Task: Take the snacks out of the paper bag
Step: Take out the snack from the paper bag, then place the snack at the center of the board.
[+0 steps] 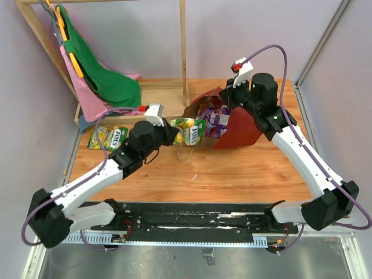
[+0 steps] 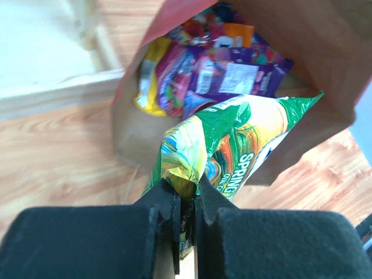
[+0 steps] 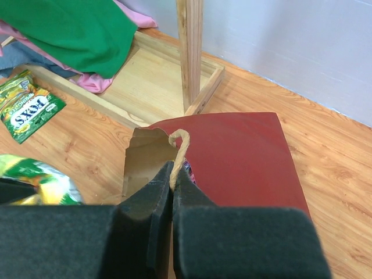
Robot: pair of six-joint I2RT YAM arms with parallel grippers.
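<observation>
My left claw pinches the green packet by its crumpled edge; it looks light, soft and slippery. My right claw clamps the paper bag's handle.

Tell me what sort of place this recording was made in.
Probably a robot test cell, not a home or shop: a wooden table boxed in by plain walls, two arms bolted to a rail at its edge, and staged props, a clothes rack and a paper bag of snack packets.

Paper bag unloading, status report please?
Left gripper shut on green packet at paper bag mouth. Right gripper shut on handle. More packets inside. No obstruction seen.
</observation>
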